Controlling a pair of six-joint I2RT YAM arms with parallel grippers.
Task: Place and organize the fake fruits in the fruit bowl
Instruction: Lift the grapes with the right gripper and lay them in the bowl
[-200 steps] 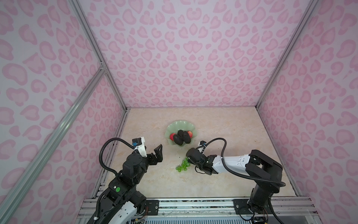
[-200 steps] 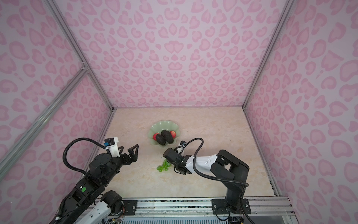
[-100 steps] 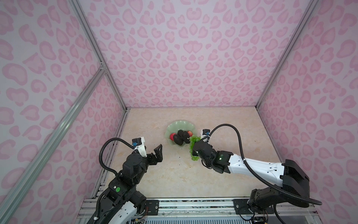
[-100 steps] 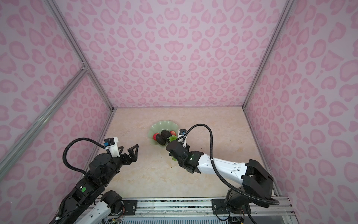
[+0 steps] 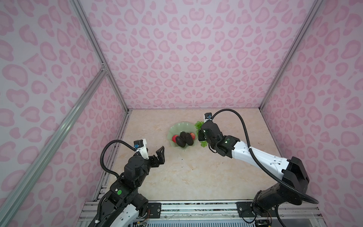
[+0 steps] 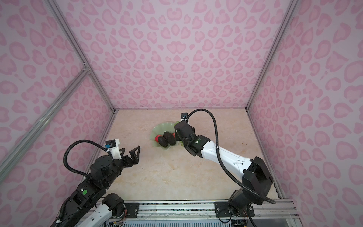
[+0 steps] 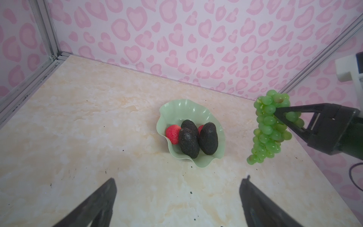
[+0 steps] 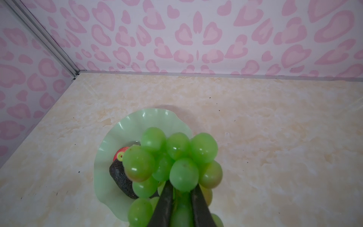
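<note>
Compared with a second ago: green grapes (image 7: 269, 125) off the tabletop (image 7: 88, 118), no longer lying on the robot's side of the fruit bowl (image 7: 176, 106), now hanging in the air at the bowl's right side. Clamped near the top of the bunch by the right pincer (image 8: 181, 188), closed tight on it, the rest dangling below. Probably just outside the bowl's rim rather than above it, though hard to judge from these angles. Inside the bowl, unchanged: three dark bumpy fruits (image 7: 208, 138) packed together, two red fruits (image 7: 172, 133) tucked against them. Left pincer (image 7: 177, 179) as before, spread wide and holding nothing, hovering well short of the bowl on its near left side.
</note>
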